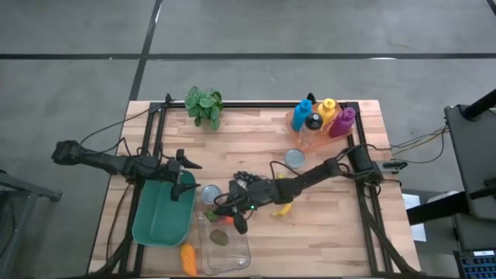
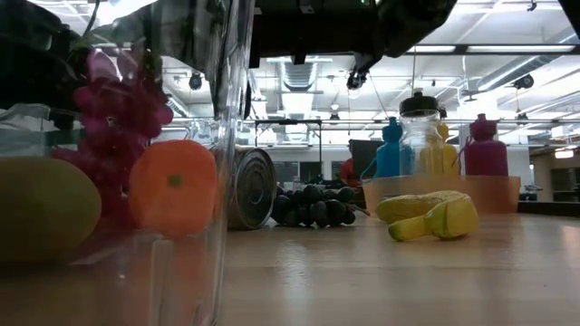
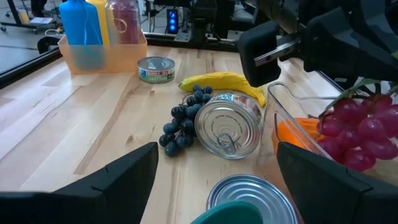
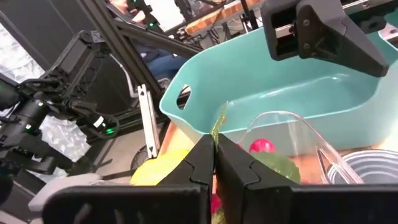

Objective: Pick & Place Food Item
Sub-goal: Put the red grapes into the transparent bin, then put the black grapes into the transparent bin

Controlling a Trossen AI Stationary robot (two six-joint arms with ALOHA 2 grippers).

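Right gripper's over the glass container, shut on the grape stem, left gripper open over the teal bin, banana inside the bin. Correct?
Not quite: the banana lies on the table, beside the dark grapes, not in the teal bin. The high view shows it. The rest holds: right gripper shut on the grape stem over the glass container, left gripper open.

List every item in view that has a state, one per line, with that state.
left tool: open, empty, over the teal bin
right tool: shut on grape stem, above the clear container
red grapes: hanging from the right tool at the container
silver can: lying on its side
flat can: upright, closed
banana: lying on the table
dark grapes: lying beside the silver can
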